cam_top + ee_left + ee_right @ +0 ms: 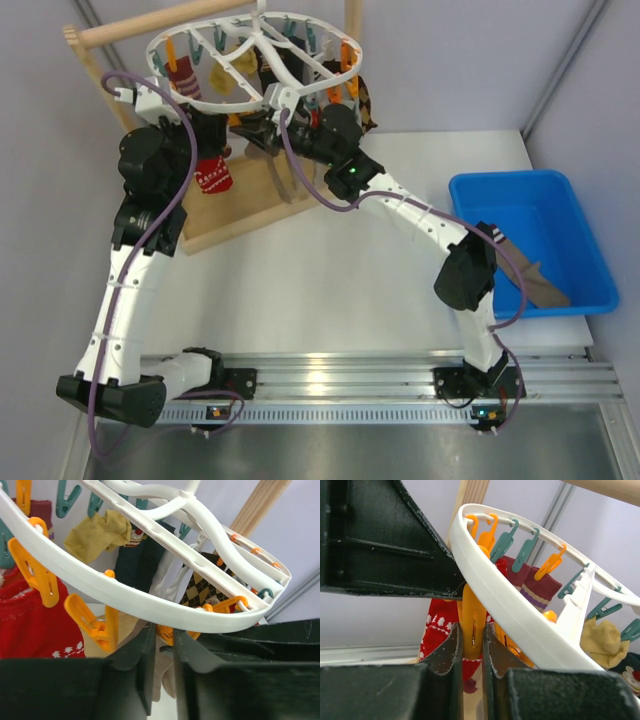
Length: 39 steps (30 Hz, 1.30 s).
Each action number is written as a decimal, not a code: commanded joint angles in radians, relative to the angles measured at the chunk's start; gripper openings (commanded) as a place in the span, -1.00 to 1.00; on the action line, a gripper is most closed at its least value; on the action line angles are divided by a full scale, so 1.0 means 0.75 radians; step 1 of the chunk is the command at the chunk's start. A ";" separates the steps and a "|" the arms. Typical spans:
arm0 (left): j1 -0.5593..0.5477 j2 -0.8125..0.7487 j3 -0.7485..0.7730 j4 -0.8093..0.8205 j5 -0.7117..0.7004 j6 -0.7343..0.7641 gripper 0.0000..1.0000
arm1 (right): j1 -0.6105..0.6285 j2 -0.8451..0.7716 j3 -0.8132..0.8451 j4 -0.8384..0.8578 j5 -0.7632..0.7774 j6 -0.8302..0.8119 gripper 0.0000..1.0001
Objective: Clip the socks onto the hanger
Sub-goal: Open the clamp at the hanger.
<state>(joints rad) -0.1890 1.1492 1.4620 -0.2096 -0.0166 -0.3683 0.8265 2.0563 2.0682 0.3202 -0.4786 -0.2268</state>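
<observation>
While both arms reach up from the white table, one wooden frame carries the one white hanger. One blue bin sits well to the right, with a single brown sock lying in it.

At least six socks hang from the hanger:
- a red sock with a white pattern too small to read
- a mustard sock
- a dark sock
- an argyle sock
- a striped sock
- a beige sock

The hanger's ring runs just above both claws. The right claw is narrow, pinching one orange peg under the ring. The left claw is closed to a thin slit. A second peg ends at its fingertips and beige fabric shows behind the slit, but I cannot tell whether either is gripped.
</observation>
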 commanded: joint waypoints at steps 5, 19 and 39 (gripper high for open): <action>-0.010 -0.086 -0.021 0.063 0.139 -0.033 -0.09 | 0.015 -0.005 0.075 0.039 0.033 0.038 -1.00; 0.000 -0.035 0.010 0.044 0.110 -0.088 0.06 | 0.015 -0.048 0.028 0.074 -0.002 0.094 -1.00; 0.000 0.028 0.010 0.251 0.039 -0.262 -0.11 | 0.031 -0.099 -0.066 0.082 -0.053 0.063 -1.00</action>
<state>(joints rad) -0.1909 1.1484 1.4498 -0.2008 0.0288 -0.5251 0.8265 2.0468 2.0354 0.3660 -0.4530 -0.1829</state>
